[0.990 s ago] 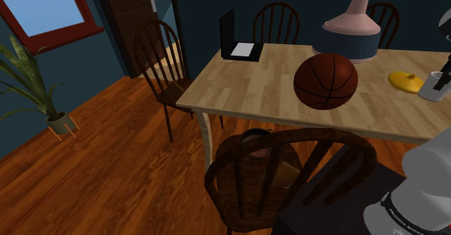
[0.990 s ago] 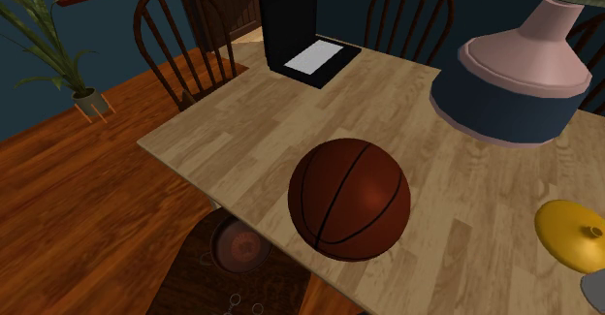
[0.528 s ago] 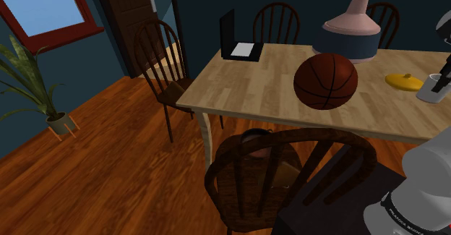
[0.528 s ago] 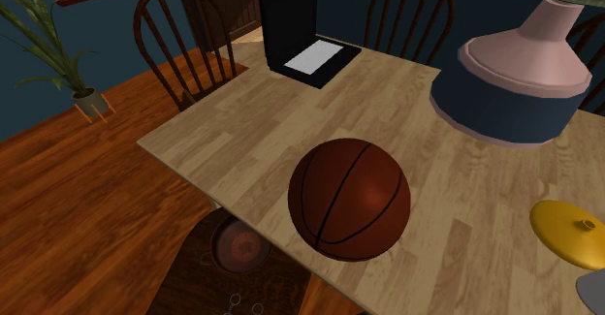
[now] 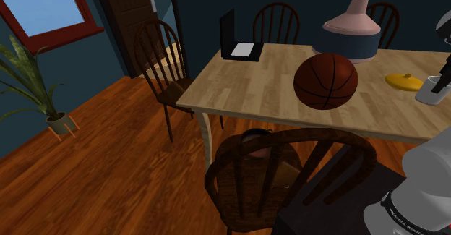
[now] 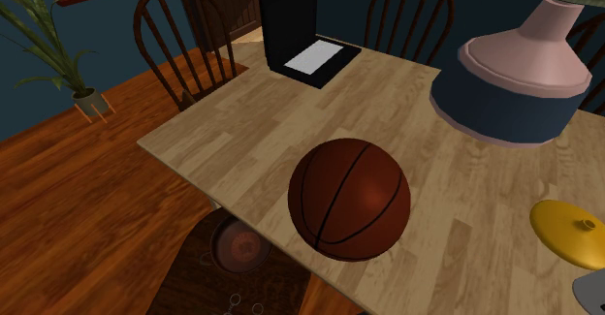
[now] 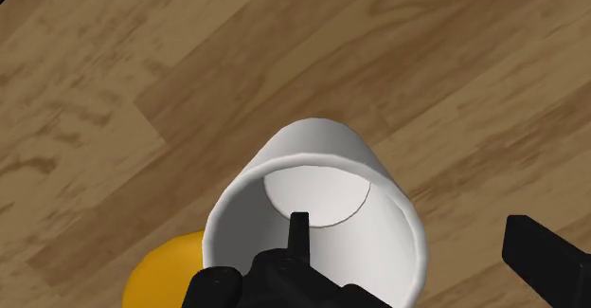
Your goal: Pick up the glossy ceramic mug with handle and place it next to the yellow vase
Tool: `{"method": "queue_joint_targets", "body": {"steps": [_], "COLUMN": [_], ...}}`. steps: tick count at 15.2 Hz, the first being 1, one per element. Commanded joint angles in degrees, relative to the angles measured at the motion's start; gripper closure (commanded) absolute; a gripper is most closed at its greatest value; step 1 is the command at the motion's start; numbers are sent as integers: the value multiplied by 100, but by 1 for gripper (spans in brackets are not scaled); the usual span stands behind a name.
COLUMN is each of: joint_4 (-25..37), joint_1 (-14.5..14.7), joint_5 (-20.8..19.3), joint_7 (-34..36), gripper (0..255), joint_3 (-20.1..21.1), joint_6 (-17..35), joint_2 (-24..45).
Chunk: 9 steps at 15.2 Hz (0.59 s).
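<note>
Wrist view: tool (image 7: 407, 230) spread, straddling mug (image 7: 317, 150).

We take the basketball (image 5: 325, 80) on the table (image 5: 238, 96) as our mark. Behind it stands the lamp (image 5: 351, 32). Behind it and toward the shoulder view's left sits the laptop (image 5: 235, 38). Toward that view's right lies the vase (image 5: 403, 81), with the mug (image 5: 432, 91) just beside it, farther out. Before the basketball a chair (image 5: 289, 161) stands at the table's near edge.
</note>
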Motion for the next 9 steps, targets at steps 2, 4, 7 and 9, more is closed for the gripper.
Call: {"method": "queue_joint_targets", "body": {"steps": [2,4,7,9], "joint_4": [193,393,393,393], "joint_1": [37,58,55,55], "joint_5": [-235,-402,-402,-402], "joint_7": [165,284,284,284], "gripper": [0,0,0,0], "joint_3": [-7,5,9,9], "joint_6": [-352,-676,-676,-676], "joint_2": [-247,-434,-434,-434]}}
